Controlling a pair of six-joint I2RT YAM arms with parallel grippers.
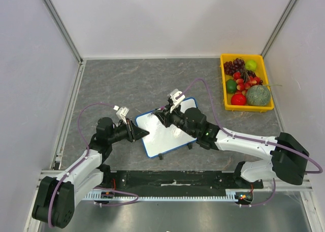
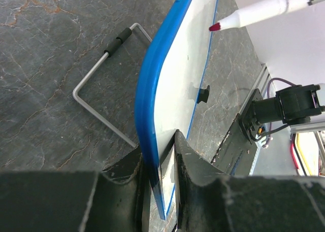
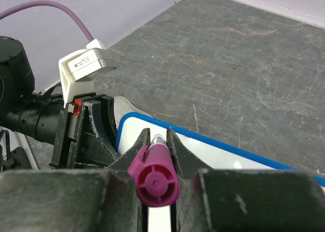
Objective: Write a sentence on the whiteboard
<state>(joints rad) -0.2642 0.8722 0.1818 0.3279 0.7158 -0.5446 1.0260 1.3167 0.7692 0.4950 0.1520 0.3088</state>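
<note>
The left jaws clench the rim of the whiteboard [image 2: 177, 79] between them. The right jaws grasp a marker [image 3: 154, 181], tip ahead near the whiteboard.

The left gripper [image 2: 160, 158] has its two dark, scuffed fingers [image 2: 187, 158] pinched on the near edge of a small whiteboard [image 2: 177, 79] with a rounded blue rim, seen almost edge-on and tilted up off the grey marbled stone table [image 2: 51, 64]. A bent grey wire stand [image 2: 96, 107] with a black sleeve lies on the table behind the board. At top right, a white-barrelled marker [image 2: 264, 9] points its magenta tip [image 2: 215, 27] at the board's white face by the border; whether it touches is unclear.
</note>
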